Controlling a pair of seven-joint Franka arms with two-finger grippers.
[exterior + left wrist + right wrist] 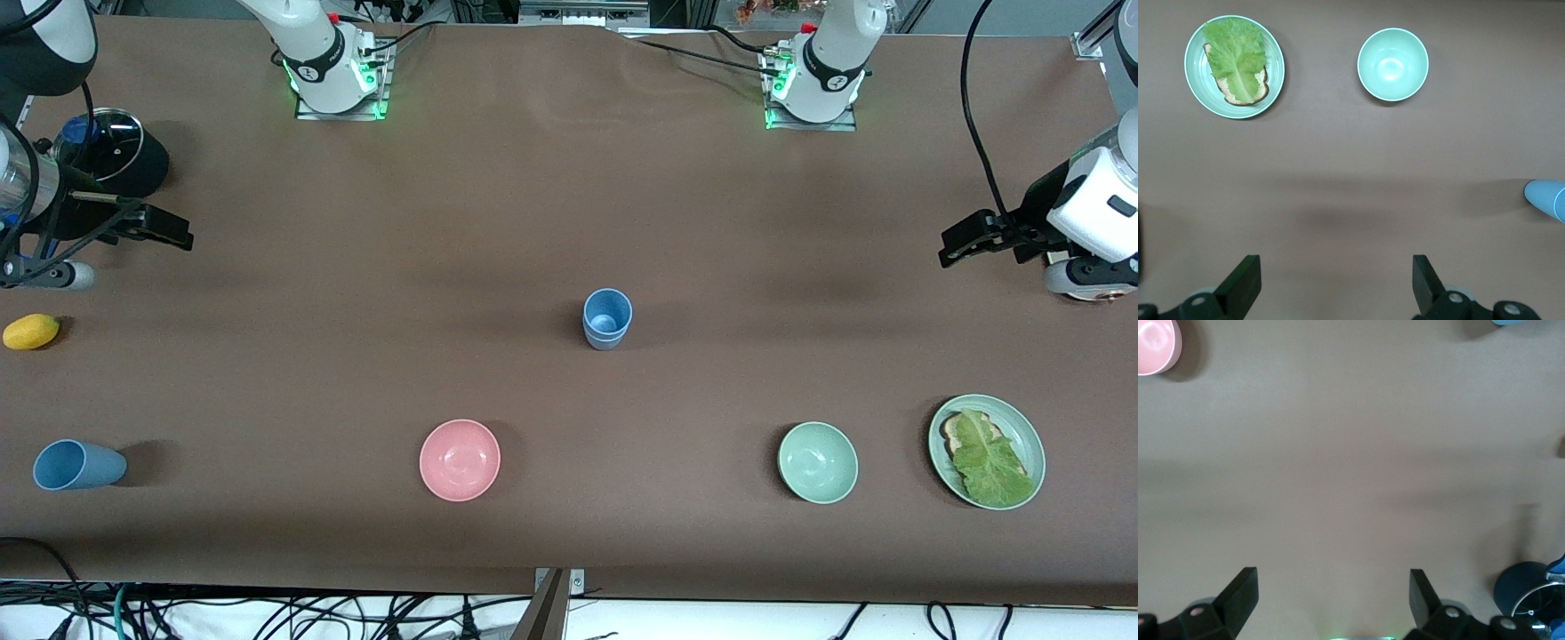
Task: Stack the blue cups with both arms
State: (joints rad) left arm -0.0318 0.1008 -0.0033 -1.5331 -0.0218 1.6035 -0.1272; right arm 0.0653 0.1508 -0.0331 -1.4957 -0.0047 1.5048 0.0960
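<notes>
Seemingly one stack already stands: the upright blue cup (607, 318) mid-surface shows a double rim, though I cannot be sure it is two. Another blue cup (78, 465) lies on its side near the right arm's end, close to the front camera. Both the left claw (962, 242) and right claw (167, 227) hover wide and empty over bare surface (569, 196).

Pink bowl (460, 460), green bowl (818, 462), lettuce-toast plate (1032, 442) along near edge; lemon (31, 332); lidded pot (111, 156).
</notes>
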